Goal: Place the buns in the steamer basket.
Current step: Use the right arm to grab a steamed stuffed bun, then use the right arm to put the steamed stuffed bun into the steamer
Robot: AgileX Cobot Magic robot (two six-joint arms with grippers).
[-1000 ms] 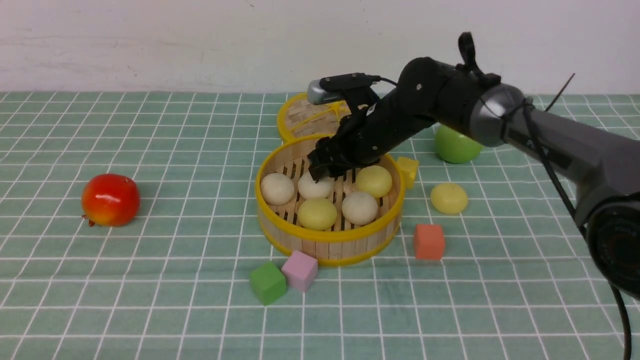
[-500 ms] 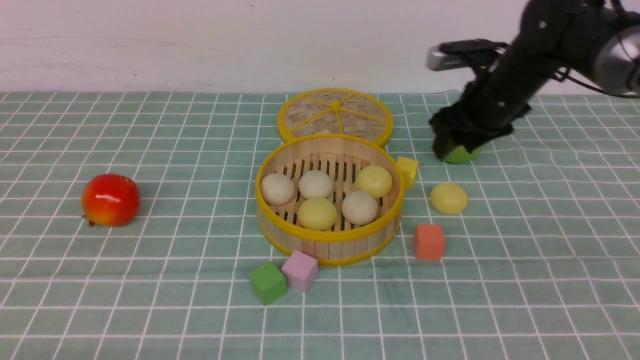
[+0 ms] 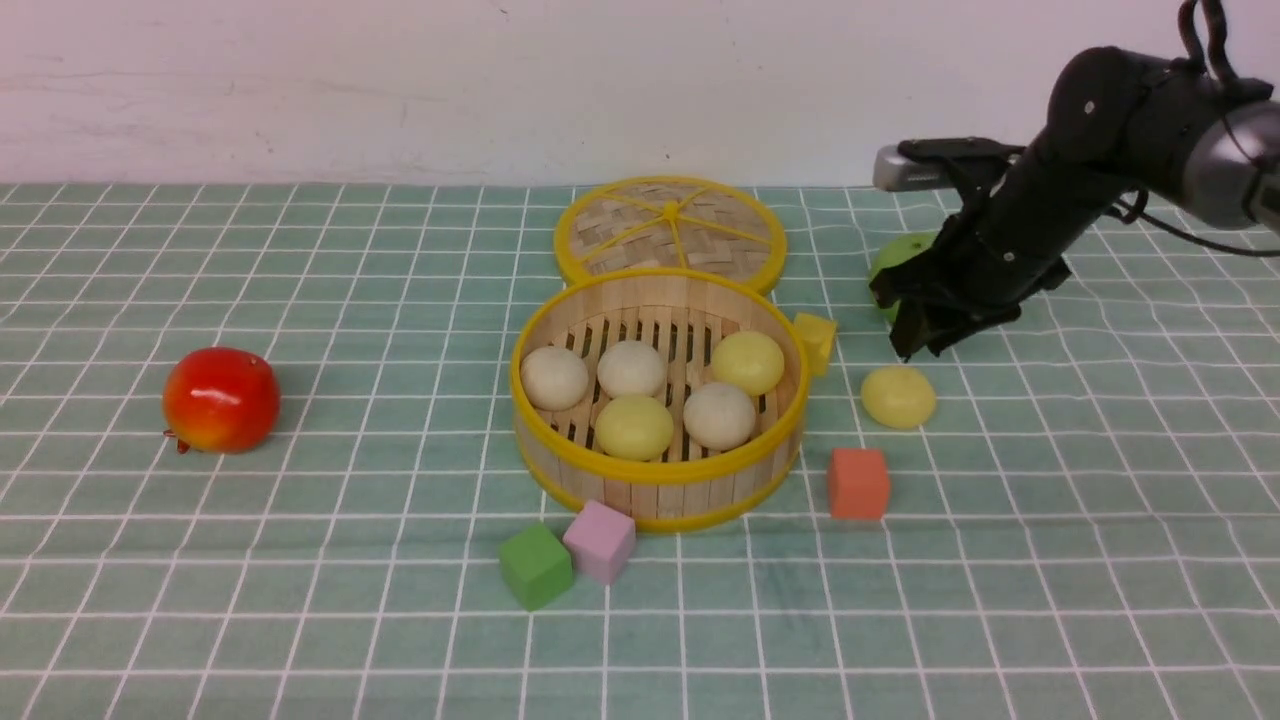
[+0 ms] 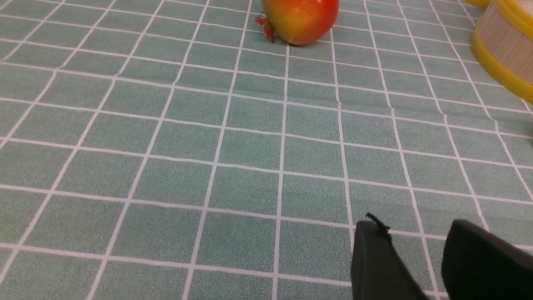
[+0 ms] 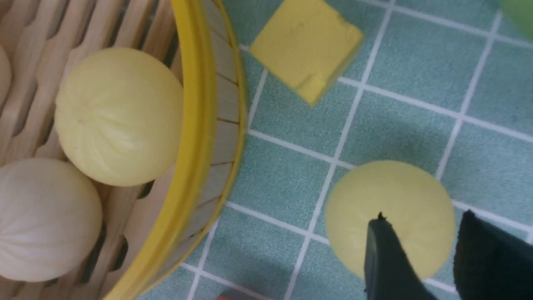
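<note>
Right pincer (image 3: 915, 340) above loose bun (image 3: 898, 396)

This looks like a robot test lab, not a real kitchen. The worktop (image 3: 200, 600) is covered with a green checked cloth before a bare white wall (image 3: 300, 80), and it carries toy food and foam cubes (image 3: 858, 483) beside a black robot arm (image 3: 1100, 150).

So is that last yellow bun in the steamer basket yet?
No, out. The yellow bun sits on the cloth beside the steamer basket, under the right gripper.
</note>
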